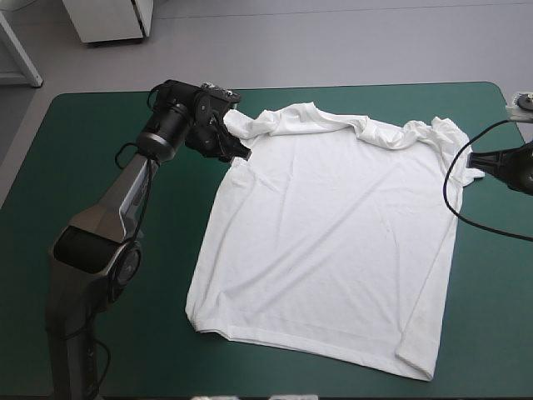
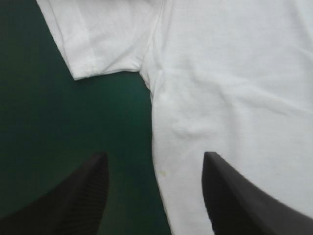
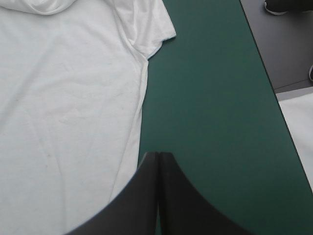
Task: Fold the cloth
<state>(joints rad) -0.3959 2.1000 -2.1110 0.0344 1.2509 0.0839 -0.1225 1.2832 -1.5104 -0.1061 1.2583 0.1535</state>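
The white T-shirt (image 1: 333, 242) lies spread flat on the teal-green cover, collar toward the far edge, hem toward the near edge. My left gripper (image 1: 236, 150) hovers at the shirt's far left armpit. Seen from the left wrist, that gripper (image 2: 154, 159) is open, with the shirt's side edge (image 2: 156, 147) running between its fingers and the short sleeve (image 2: 102, 39) ahead. My right gripper (image 1: 475, 158) sits by the far right sleeve. From the right wrist, this gripper (image 3: 159, 154) is shut and holds nothing, just beside the shirt's side edge (image 3: 139, 122), with the sleeve (image 3: 146, 29) ahead.
Bare teal-green cover (image 1: 166, 350) flanks the shirt on both sides. The table's right edge (image 3: 259, 54) runs close beside my right gripper, with floor beyond it. A small grey fitting (image 1: 523, 104) sits on my right arm.
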